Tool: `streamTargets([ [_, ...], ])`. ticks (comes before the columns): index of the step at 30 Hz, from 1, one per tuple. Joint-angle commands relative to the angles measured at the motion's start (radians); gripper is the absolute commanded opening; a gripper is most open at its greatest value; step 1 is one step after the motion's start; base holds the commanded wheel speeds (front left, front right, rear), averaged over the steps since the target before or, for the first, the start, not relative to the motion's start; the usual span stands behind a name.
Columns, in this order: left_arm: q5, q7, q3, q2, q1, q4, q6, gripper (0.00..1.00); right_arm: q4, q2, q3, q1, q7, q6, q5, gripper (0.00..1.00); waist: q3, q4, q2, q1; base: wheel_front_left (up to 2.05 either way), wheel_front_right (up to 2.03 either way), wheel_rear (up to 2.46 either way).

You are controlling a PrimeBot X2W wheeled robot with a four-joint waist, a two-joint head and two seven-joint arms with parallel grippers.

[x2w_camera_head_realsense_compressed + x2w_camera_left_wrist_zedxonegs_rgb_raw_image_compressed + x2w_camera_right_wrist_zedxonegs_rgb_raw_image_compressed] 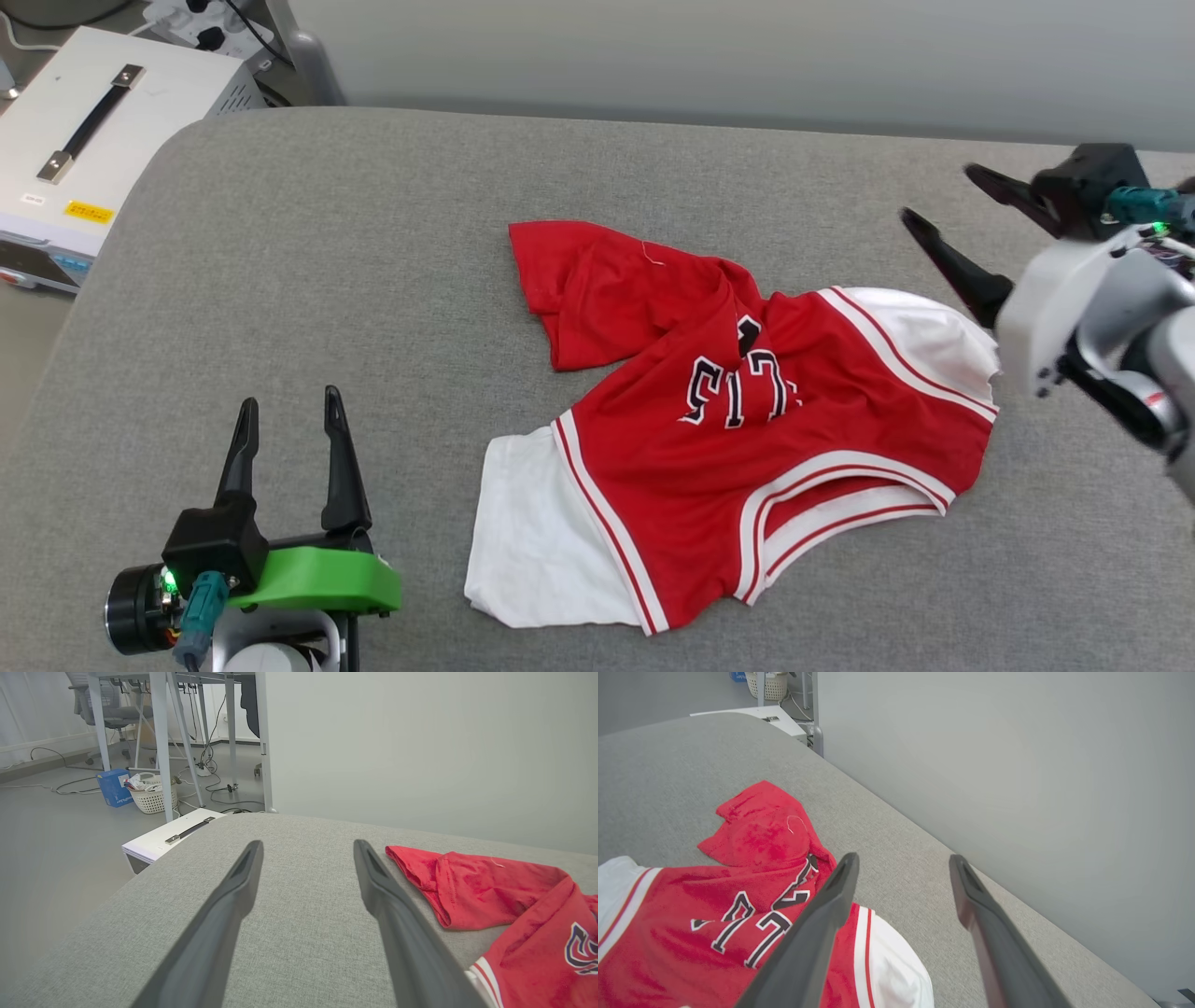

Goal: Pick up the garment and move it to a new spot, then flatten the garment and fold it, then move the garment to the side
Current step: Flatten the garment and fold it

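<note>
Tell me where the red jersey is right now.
In the head view the garment lies crumpled on the grey cushion, right of centre, between the left gripper at lower left and the right gripper at upper right.

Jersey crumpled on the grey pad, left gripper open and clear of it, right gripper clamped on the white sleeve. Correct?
No: the right gripper is open, with nothing in it, as the right wrist view shows. The rest holds: the garment lies crumpled on the grey pad, the left gripper open and clear of it.
</note>
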Motion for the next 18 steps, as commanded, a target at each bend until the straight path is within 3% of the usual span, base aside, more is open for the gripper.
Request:
streamTargets([
  [1,0.008,-0.006,0.0,-0.003,0.008,-0.003,-0.002,1.0,-0.016,-0.024,-0.008,0.023,0.067,-0.001,0.022,1.0,0.007,-0.003,0.0,0.0,0.0,0.0,0.0],
  [5,0.008,-0.006,-0.004,-0.003,-0.001,-0.011,0.0,1.0,-0.042,-0.118,-0.008,0.036,0.321,-0.001,0.132,1.0,0.027,-0.004,0.0,0.0,0.0,0.0,0.0],
  [11,0.006,-0.006,-0.018,-0.003,-0.026,-0.018,0.004,1.0,-0.015,-0.187,0.018,0.051,0.549,-0.001,0.212,1.0,0.074,0.01,0.0,0.0,0.0,0.0,0.0],
  [18,-0.004,-0.006,-0.04,-0.003,-0.062,-0.019,0.011,1.0,0.124,-0.105,0.03,0.065,0.563,-0.001,0.223,1.0,0.141,0.034,0.0,0.0,0.0,0.0,0.0],
])
